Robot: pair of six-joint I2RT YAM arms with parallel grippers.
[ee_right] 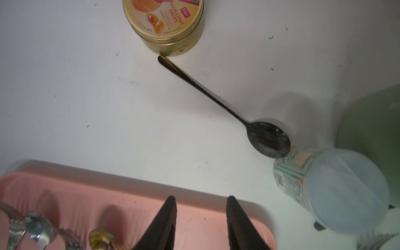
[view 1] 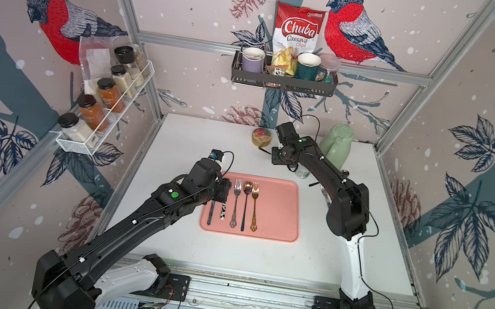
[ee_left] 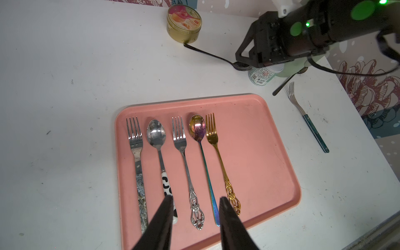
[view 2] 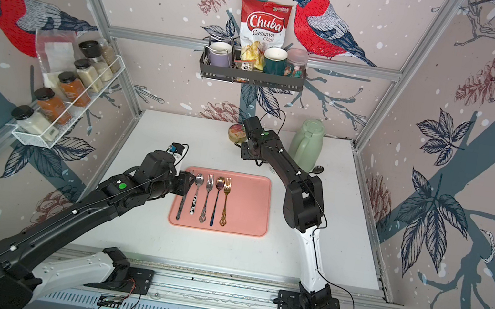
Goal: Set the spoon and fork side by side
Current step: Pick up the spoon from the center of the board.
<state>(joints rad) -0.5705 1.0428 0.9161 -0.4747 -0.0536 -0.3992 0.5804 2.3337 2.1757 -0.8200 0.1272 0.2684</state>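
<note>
A pink tray (ee_left: 259, 151) lies mid-table and holds five pieces in one row, handles toward the near side. From left to right they are a fork with a grey patterned handle (ee_left: 135, 142), a spoon with a black-and-white handle (ee_left: 155, 133), a silver fork (ee_left: 179, 138), a rainbow spoon (ee_left: 197, 127) and a gold fork (ee_left: 212, 134). That makes three forks and two spoons. The rainbow spoon's bowl sits just beside the gold fork's tines, closer than the other neighbours are.

Three more pieces lie off the tray. A black spoon (ee_right: 216, 101) is on the table beyond the tray's far edge, with its handle end touching a gold tin (ee_right: 166, 26) and its bowl just beside a small lidded cup (ee_right: 324, 184). A teal-handled fork (ee_left: 307, 116) lies to the right of the tray. One dark utensil (ee_left: 283, 85) lies near the green jug (view 1: 339, 147), its head partly hidden.

The left gripper (ee_left: 196, 198) hovers over the near ends of the handles with its fingers spread and nothing between them. The right gripper (ee_right: 201, 198) hangs over the tray's far edge, also spread and empty.
</note>
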